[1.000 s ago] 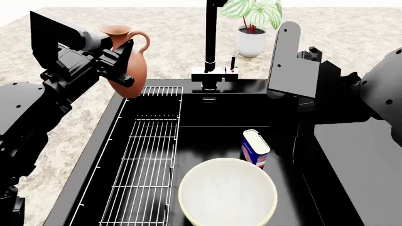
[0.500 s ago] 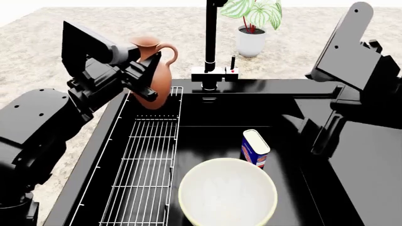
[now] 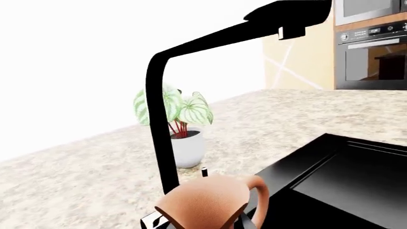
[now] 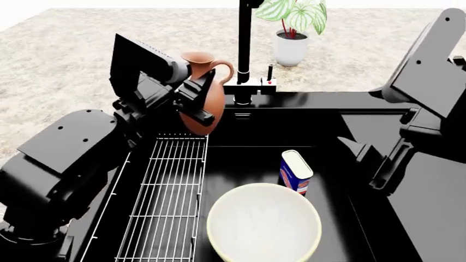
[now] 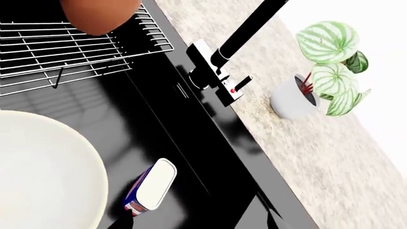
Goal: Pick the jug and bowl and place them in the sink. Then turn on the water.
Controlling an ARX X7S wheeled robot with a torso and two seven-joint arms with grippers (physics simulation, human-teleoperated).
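1. Jug [image 4: 206, 103] is gripped by the left pincer [image 4: 191, 95], held upright in the air above the far end of the wire rack [image 4: 163, 191] in the sink [image 4: 240, 136].
2. Bowl [image 4: 263, 224] is already lying in the basin, beside a blue-and-white canister [image 4: 296, 172].
3. Right pincer: empty.
4. Judged step: jug placement. Next: lowering, release, then the faucet [image 4: 244, 52].

no text, brand or number could be read anywhere: the blue-and-white canister [image 4: 296, 172] in the sink [image 4: 248, 136] carried only blurred colour patches, and the oven's control panel [image 3: 372, 33] in the left wrist view showed knobs and a display too small to read.
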